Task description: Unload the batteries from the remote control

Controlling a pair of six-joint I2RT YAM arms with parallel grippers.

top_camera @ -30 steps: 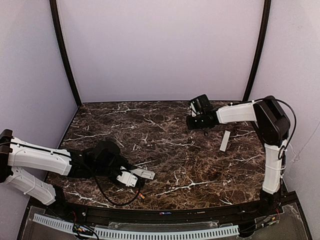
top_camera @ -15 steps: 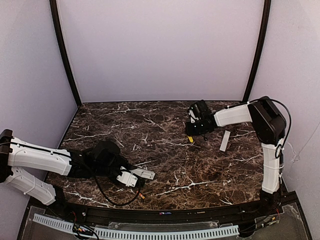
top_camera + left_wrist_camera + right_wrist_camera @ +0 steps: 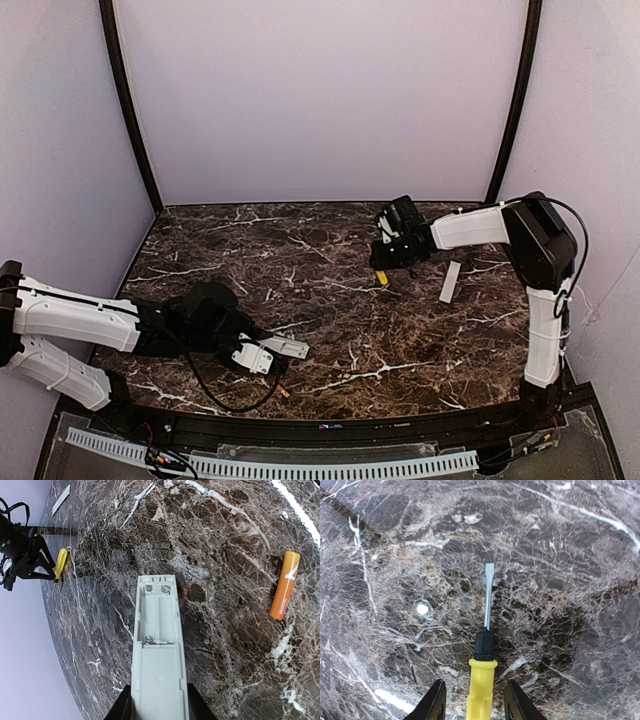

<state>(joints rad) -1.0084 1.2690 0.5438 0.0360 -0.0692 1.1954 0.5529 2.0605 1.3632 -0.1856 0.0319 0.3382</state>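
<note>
Nearly done, by look of it.

Top view: left gripper (image 3: 268, 353) low at near left, clamped on remote (image 3: 293, 348). Battery (image 3: 283, 392) loose on table (image 3: 330, 300) near it. Right gripper (image 3: 385, 262) far right, over screwdriver (image 3: 382, 277); cover strip (image 3: 450, 281) near.

Left wrist: recess (image 3: 157, 615) face-up, looks empty; battery lies apart, to right. Second battery not visible.

Right wrist: jaws apart, gaps either side of yellow handle.

Left to do, likely: account for second battery.

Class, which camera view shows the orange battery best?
The left wrist view: the battery lies whole and close, its print visible. The top external view shows it only as an orange speck; the right wrist view misses it.
</note>
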